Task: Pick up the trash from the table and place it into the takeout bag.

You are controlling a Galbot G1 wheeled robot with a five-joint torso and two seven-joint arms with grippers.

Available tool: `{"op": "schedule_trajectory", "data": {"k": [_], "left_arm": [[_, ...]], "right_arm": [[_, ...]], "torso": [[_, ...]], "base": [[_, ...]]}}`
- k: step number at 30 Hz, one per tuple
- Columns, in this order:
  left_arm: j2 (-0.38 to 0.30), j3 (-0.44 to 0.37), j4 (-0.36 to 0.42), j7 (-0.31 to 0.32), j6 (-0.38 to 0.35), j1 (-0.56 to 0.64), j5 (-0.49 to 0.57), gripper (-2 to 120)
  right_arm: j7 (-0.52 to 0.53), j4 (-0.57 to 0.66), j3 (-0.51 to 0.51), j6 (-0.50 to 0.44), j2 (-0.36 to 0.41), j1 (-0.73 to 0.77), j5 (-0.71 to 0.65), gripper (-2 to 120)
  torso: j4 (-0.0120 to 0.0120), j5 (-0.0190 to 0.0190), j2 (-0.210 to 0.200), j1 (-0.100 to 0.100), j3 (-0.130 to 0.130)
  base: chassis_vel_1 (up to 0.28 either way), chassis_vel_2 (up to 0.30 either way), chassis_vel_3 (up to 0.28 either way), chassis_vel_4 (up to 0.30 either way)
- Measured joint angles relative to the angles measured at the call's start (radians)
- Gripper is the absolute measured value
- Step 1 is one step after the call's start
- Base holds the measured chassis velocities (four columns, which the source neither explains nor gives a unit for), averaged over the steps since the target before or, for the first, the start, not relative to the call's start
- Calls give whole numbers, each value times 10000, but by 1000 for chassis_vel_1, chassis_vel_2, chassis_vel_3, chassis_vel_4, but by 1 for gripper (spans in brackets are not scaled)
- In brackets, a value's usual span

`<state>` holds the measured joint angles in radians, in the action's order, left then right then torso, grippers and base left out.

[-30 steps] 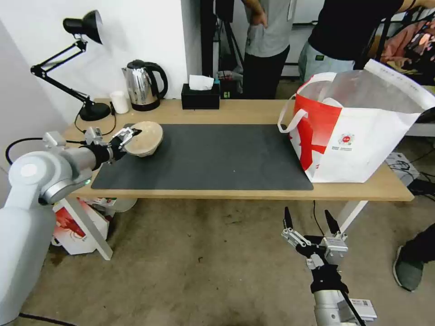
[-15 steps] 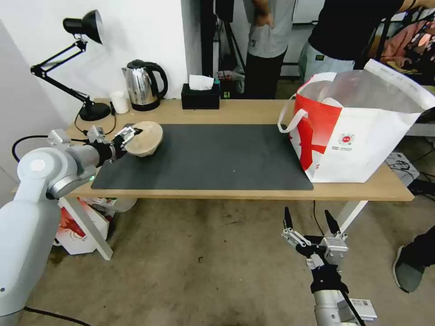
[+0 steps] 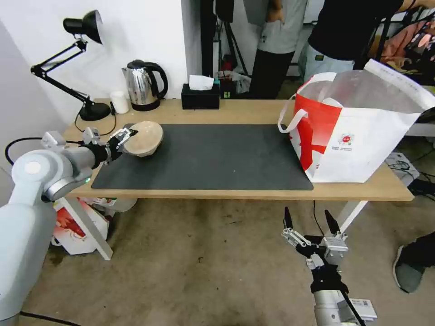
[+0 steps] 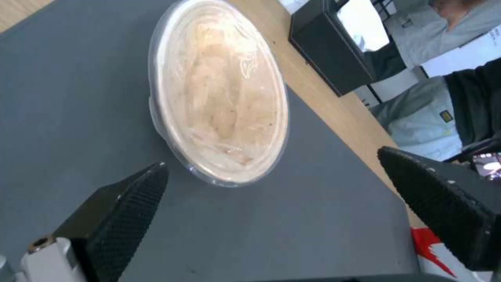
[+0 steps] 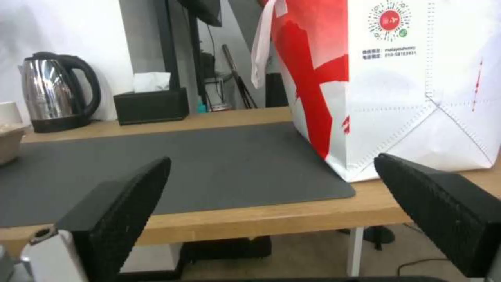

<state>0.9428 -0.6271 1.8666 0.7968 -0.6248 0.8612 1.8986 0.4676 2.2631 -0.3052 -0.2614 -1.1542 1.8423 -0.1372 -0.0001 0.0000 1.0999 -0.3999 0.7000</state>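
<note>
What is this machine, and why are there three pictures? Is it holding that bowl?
It is a robot with two arms, tidying up. One picture comes from a camera on its head, looking down at the table. The other two come from cameras on its wrists, so the black wedges there are its own fingers.

On the table lie a grey mat, a beige bowl, a kettle, a lamp, a small white cup, a tissue box and a big red-and-white bag.

The left hand is open right at the bowl, not gripping it. The right hand is open too, waiting low in front of the table.
</note>
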Motion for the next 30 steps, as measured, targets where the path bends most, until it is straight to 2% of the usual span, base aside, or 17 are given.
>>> {"op": "schedule_trajectory", "data": {"k": [4,13,22,30], "left_arm": [[30,-114,56,9,5,135,14,100],[56,252,-508,203,141,-288,-367,100],[171,684,-1226,63,158,-808,-586,100],[257,833,-1551,-58,158,-1009,-773,100]], "right_arm": [[0,0,0,0,0,0,0,100],[0,0,0,0,0,0,0,100],[0,0,0,0,0,0,0,100],[0,0,0,0,0,0,0,100]], "torso": [[1,0,0,0,0],[0,1,2,0,0],[0,0,2,-1,0],[0,1,2,-1,1]], "base": [[0,0,0,0],[0,0,0,0],[0,0,0,0],[0,0,0,0]]}}
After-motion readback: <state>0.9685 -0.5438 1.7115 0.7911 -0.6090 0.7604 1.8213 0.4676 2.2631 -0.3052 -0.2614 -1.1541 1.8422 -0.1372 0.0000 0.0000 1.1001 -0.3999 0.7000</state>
